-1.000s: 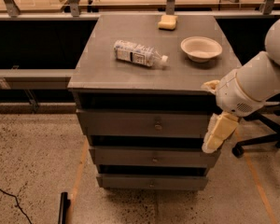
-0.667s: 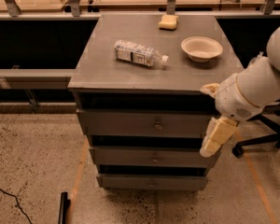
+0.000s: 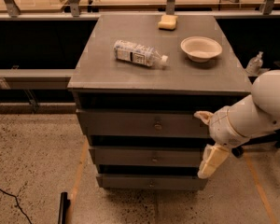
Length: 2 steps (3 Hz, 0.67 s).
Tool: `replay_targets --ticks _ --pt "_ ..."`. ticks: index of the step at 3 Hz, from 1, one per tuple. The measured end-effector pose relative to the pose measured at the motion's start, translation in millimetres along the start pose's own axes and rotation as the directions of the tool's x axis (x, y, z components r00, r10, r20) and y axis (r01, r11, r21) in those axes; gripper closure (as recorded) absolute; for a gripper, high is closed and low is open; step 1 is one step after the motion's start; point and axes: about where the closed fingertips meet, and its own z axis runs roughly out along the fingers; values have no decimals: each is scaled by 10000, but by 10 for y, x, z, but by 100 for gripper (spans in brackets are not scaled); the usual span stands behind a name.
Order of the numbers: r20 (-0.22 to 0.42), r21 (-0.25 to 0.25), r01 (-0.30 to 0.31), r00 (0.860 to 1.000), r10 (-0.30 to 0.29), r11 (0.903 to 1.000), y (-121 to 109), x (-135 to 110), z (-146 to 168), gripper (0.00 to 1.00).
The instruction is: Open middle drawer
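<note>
The grey cabinet has three drawers stacked. The middle drawer (image 3: 144, 157) is a shut grey front with a small round metal knob (image 3: 154, 160) at its centre. The top drawer (image 3: 140, 123) and the bottom drawer (image 3: 147, 182) are shut too. My gripper (image 3: 210, 162) hangs at the end of the white arm, in front of the right end of the middle drawer and to the right of its knob. It holds nothing that I can see.
On the cabinet top (image 3: 107, 73) lie a plastic bottle (image 3: 140, 54) on its side, a white bowl (image 3: 201, 48) and a yellow sponge (image 3: 168, 22). A black bar (image 3: 63, 208) lies on the floor at the lower left. A rail runs behind the cabinet.
My arm and gripper have moved slightly left and down, closer to the right end of the middle drawer. The drawers have not moved.
</note>
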Motion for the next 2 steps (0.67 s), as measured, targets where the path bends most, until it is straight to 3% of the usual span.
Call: replay_targets --ticks 1,2 --pt "-162 -264 72 9998 -77 9996 48 184 373 0" --pt "-195 -277 86 9998 -91 9996 50 203 411 0"
